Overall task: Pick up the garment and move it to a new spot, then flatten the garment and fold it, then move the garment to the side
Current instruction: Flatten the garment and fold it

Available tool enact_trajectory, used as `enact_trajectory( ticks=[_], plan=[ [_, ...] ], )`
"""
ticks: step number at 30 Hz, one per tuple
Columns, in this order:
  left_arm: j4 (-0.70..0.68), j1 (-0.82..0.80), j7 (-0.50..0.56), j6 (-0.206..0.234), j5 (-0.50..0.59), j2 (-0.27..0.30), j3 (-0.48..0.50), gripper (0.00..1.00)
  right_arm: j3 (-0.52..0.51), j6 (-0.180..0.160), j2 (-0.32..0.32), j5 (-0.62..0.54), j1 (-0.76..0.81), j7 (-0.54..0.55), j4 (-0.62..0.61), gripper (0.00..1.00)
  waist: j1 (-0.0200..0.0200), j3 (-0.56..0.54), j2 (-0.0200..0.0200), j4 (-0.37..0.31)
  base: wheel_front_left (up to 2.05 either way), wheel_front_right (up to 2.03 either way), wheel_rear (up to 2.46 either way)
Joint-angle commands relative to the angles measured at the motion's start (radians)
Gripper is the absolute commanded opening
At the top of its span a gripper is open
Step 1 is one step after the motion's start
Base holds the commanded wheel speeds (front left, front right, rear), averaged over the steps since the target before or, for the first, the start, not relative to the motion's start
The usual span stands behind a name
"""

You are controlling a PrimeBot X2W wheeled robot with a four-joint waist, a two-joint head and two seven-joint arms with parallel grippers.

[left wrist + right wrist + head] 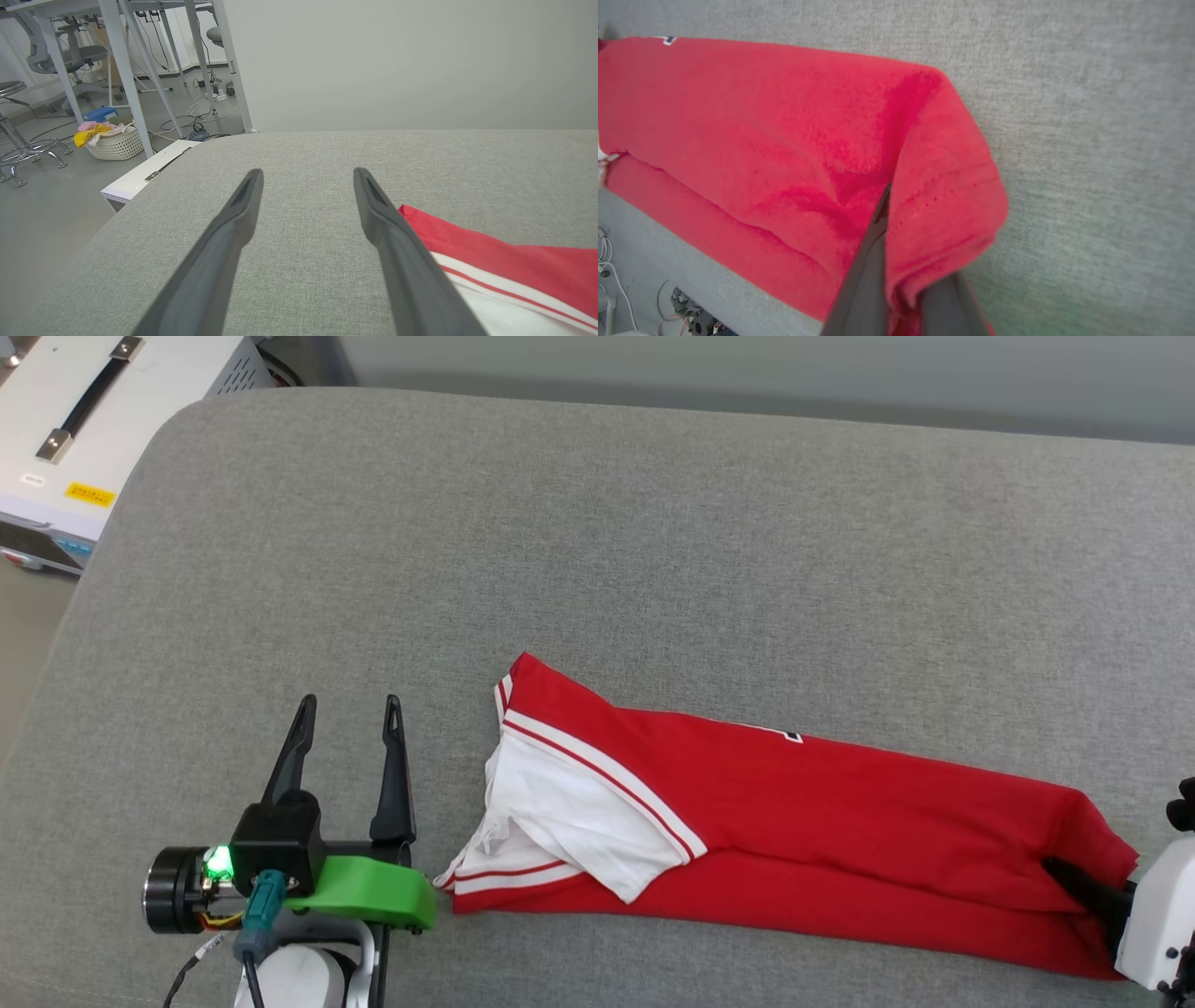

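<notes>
The garment (794, 803) is a red T-shirt with white sleeves, lying folded into a long band across the near part of the grey padded table (653, 523). Its white sleeve end points left and its red hem end points right. My left gripper (349, 705) stands open just left of the sleeve end, with nothing between its fingers. In the left wrist view, that left gripper (308, 173) hovers over bare table with the garment (514, 261) beside its right finger. My right gripper (1060, 870) is shut on the hem end. In the right wrist view, red garment (761, 140) cloth is pinched and bunched between the right gripper (889, 200) fingers.
A white equipment case (84, 420) stands off the table's far left corner. The left wrist view shows floor beyond the table's rounded left edge, with a laundry basket (114, 140), white desk legs and stools. Bare grey table surface stretches behind the garment.
</notes>
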Motion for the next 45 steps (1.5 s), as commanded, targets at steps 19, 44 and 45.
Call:
enact_trajectory(
  ticks=[19,44,45],
  plan=[
    [0.029,0.087,-0.006,-0.112,0.12,-0.091,0.1,1.0,-0.088,0.006,-0.139,0.071,0.064,-0.014,0.054,0.0,0.0,-0.084,-0.0001,-0.02,0.0,0.0,0.0],
    [0.045,0.022,-0.006,-0.17,0.168,-0.149,0.102,1.0,0.097,0.006,0.11,0.029,-0.21,0.185,-0.291,0.0,0.0,-0.013,-0.0001,0.035,0.0,0.0,0.0],
    [0.045,0.017,-0.006,-0.172,0.169,-0.152,0.101,1.0,0.123,0.006,0.129,0.019,-0.234,0.194,-0.278,0.0,0.0,-0.007,-0.0001,0.04,0.0,0.0,0.0]
  ],
)
